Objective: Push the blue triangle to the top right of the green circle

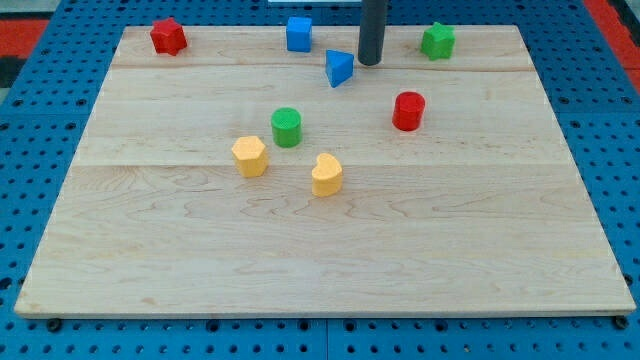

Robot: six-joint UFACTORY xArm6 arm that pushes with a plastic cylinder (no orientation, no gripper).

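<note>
The blue triangle (339, 68) lies near the view's top, a little left of centre-right. The green circle (286, 127) sits below and to the left of it, near the board's middle. My tip (371, 62) is the lower end of a dark rod coming down from the view's top; it stands just right of the blue triangle, close to it, with a small gap showing.
A blue cube (298, 33) and a red star (168, 36) sit along the top edge, a green star (437, 40) at top right. A red cylinder (408, 110) is right of centre. A yellow hexagon (249, 156) and a yellow heart (326, 174) lie below the green circle.
</note>
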